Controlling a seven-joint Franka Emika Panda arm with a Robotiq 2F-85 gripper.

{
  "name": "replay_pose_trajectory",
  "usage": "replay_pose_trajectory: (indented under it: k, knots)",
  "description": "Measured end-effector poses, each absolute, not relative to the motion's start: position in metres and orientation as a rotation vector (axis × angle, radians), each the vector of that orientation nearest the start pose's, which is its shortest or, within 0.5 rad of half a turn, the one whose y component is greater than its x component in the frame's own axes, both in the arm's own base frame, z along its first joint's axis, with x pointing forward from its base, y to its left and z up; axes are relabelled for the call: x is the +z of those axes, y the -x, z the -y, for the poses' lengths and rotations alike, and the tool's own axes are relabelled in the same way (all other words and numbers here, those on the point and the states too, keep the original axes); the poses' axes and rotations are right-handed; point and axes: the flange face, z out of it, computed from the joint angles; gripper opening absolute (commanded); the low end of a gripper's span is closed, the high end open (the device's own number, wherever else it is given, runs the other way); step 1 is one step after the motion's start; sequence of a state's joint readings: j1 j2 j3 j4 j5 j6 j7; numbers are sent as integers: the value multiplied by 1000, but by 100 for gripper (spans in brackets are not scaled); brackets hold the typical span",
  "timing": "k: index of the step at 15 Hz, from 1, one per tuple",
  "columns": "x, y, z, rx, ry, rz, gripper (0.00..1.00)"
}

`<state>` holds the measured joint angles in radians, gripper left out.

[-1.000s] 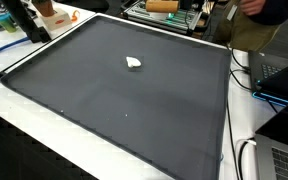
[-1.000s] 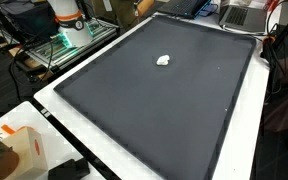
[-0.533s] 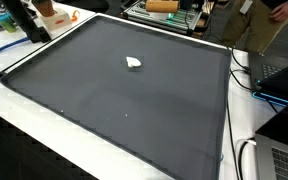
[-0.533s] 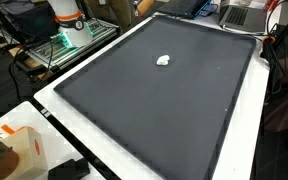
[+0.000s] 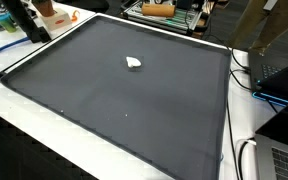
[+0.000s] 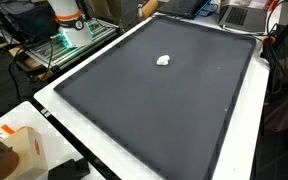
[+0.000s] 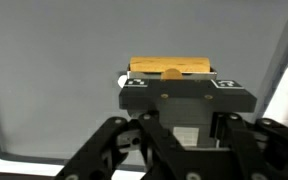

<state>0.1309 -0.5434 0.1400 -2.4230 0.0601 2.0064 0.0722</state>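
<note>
One white bench (image 5: 44, 130) carries nearly everything, and a large dark grey rectangular mat (image 5: 124, 110) lies flat over almost all of it, leaving only a pale margin around the edges; spread like that, it gives a plain, even surface on which small things stand out. Both exterior views show the mat (image 6: 164, 110) bare except for one item.

Next in size is the black claw (image 7: 171, 72), seen from the wrist view with its linkages fanning up from the bottom of the picture. Its jaws are closed on a tan oblong wooden block (image 7: 149, 67), gripped about the middle so that the block sits level and sticks out evenly to either side. In an exterior view the block (image 5: 159, 8) appears at the very top of the picture, held up near the mat's far border, well apart from anything lying on it (the arm itself is mostly out of frame there).

Smallest is a crumpled white scrap (image 5: 134, 63), resting alone on the mat's far half, also visible at (image 6: 164, 60), untouched and well clear of the claw.
</note>
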Motion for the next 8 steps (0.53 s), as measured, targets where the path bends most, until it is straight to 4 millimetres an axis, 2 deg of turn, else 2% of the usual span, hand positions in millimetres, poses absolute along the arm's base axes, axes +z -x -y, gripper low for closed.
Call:
replay_pose_trajectory:
  k: [5, 8]
  knots:
    - [516, -407, -85, -363, 3246, 256, 23]
    - [520, -422, -81, -320, 3260, 242, 23]
